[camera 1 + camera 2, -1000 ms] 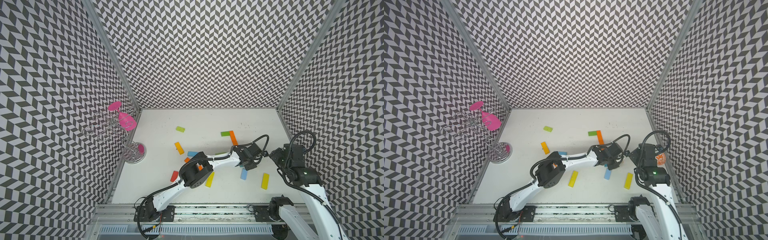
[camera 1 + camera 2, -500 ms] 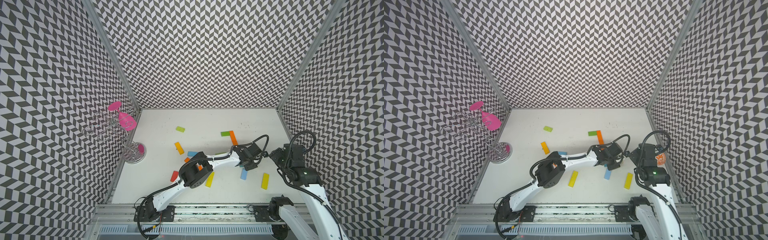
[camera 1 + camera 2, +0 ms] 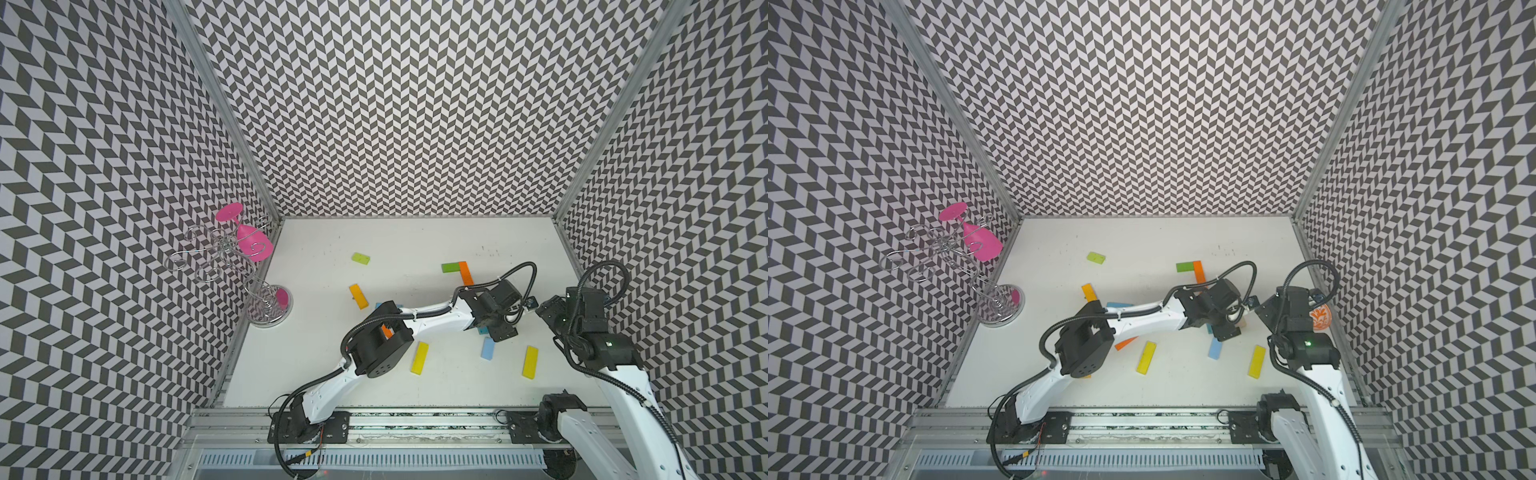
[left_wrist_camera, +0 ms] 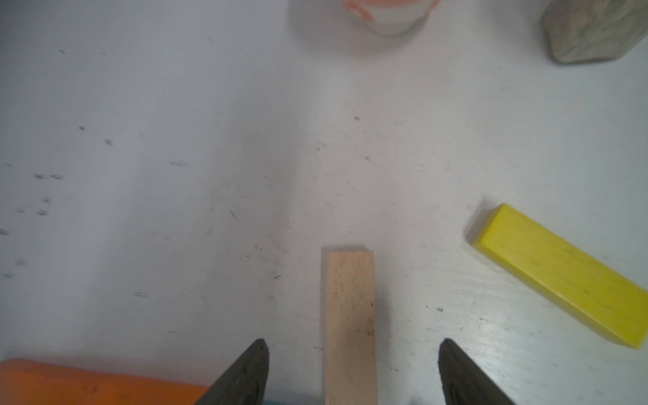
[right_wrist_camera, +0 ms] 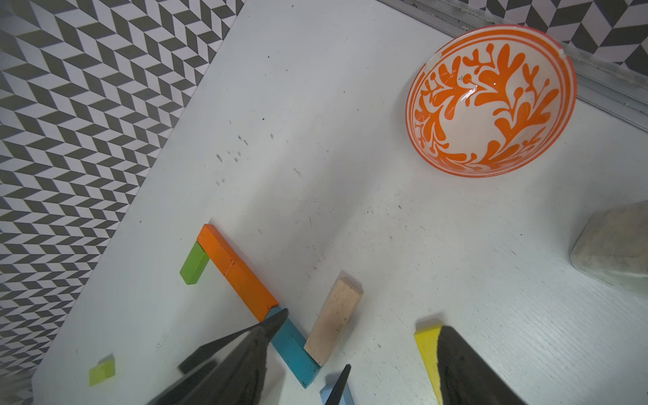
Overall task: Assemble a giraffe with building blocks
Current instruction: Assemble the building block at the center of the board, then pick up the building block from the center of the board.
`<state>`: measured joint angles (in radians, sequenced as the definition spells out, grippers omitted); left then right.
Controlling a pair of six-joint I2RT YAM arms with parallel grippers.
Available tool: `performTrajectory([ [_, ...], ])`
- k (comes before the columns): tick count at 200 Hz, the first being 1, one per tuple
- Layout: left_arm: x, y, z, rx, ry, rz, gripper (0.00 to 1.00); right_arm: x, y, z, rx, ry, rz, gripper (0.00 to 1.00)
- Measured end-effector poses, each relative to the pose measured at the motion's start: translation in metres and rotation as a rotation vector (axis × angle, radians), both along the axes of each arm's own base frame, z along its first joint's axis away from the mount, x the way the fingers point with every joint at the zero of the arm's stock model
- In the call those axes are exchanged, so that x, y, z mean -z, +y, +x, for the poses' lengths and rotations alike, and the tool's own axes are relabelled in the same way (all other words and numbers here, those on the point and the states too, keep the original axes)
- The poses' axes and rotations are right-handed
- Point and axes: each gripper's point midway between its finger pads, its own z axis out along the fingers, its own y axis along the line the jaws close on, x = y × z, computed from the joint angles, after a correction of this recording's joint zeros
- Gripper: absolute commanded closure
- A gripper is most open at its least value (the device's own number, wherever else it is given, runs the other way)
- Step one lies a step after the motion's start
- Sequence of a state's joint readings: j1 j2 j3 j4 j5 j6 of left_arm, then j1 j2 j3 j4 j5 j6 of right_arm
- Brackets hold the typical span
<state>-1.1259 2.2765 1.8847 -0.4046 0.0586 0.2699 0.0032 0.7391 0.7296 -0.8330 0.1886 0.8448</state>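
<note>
Left gripper (image 4: 350,342) stands spread, jaws clear of the bare wood block (image 4: 350,298) lying flat between them, abutting the teal block (image 5: 291,343). Beyond lie the orange block (image 5: 235,271) and the green block (image 5: 194,263). If we withdraw crookedly, a fingertip could clip the wood and skew it.

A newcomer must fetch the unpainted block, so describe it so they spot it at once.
Find the orange-patterned bowl by the right wall, then the orange block and teal block laid in a line near it. The wooden block lies flat against the teal block's end, angled toward the bowl. It alone is unpainted; its neighbours are coloured.
</note>
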Motion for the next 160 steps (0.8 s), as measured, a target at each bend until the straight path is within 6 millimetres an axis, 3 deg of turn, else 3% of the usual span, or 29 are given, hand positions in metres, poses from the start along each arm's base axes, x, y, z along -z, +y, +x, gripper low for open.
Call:
performTrajectory([
  [35,-0.095,0.026,-0.001,-0.065,-0.058,-0.207,0.22,0.026,0.003,-0.006,-0.024,0.080,0.001,0.23],
  [55,-0.144,0.065,0.003,-0.152,-0.070,-0.340,0.22,0.051,0.009,-0.014,-0.063,0.169,0.017,0.23],
  [71,-0.164,0.102,0.010,-0.239,-0.071,-0.413,0.22,0.065,0.014,-0.020,-0.092,0.219,0.039,0.23],
  [86,-0.164,0.135,0.016,-0.325,-0.064,-0.439,0.22,0.077,0.019,-0.024,-0.113,0.257,0.059,0.23],
  [110,-0.138,0.172,0.004,-0.412,-0.010,-0.426,0.22,0.098,0.025,-0.035,-0.130,0.334,0.095,0.23],
  [133,-0.110,0.195,-0.010,-0.464,0.051,-0.400,0.22,0.112,0.028,-0.043,-0.130,0.381,0.114,0.23],
  [160,-0.098,0.208,-0.021,-0.493,0.110,-0.407,0.22,0.126,0.032,-0.047,-0.140,0.422,0.130,0.23],
])
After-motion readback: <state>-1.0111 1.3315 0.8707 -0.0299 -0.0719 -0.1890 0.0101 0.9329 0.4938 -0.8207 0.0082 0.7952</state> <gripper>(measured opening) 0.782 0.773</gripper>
